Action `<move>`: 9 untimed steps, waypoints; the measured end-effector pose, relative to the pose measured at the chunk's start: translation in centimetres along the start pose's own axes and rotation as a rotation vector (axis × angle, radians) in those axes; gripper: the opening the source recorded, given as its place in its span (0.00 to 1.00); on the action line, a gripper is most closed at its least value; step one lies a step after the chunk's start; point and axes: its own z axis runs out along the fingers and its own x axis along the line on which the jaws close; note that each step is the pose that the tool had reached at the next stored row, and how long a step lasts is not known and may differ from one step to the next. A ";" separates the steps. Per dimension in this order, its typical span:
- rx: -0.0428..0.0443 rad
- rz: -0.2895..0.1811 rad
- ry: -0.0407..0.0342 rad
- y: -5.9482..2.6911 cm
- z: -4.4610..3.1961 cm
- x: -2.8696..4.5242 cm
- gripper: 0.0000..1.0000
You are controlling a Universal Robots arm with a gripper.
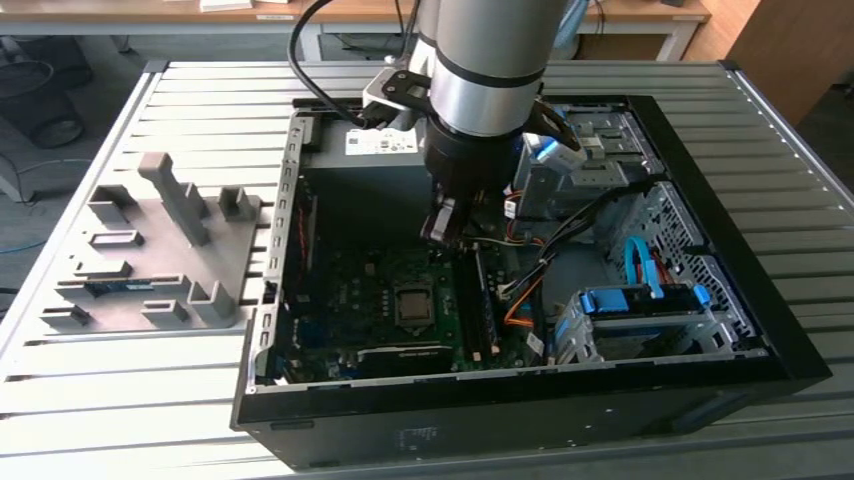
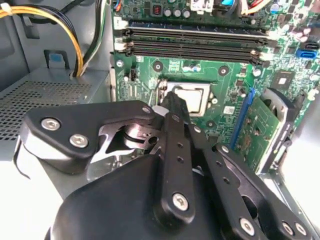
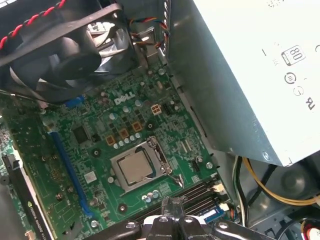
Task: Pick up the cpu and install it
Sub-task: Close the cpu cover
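Setting: an open computer case (image 1: 721,330) lies on a slatted metal table (image 1: 200,90); a grey parts rack (image 1: 160,255) sits on the table at the exterior view's left of the case
Arm: it reaches down into the case; the gripper (image 1: 451,228) hangs above the green motherboard (image 1: 360,300)
Gripper: its black fingers (image 2: 175,107) meet at the tips, clenched with nothing between them
Cpu: the cpu (image 3: 136,167) lies seated in its socket on the motherboard, silver lid up, under the metal retention frame (image 3: 159,152); the fingertips hover well above the board, not touching the cpu
Nearby: memory slots (image 2: 195,42); a black fan (image 3: 65,55); a grey power supply (image 3: 250,75)
Writing: the power supply bears printed marks, not read out here
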 end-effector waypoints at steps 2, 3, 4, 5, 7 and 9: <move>-0.0046 -0.001 -0.0093 0.00 0.00 0.02 0.10; -0.0126 -0.002 -0.0254 0.01 0.00 0.02 0.10; -0.0207 -0.003 -0.0412 0.01 0.00 0.02 0.10; -0.0252 -0.003 -0.0502 0.01 0.00 0.02 0.10; -0.0257 -0.003 -0.0510 0.02 0.00 0.02 0.10; -0.0264 -0.003 -0.0524 0.01 0.00 0.02 0.10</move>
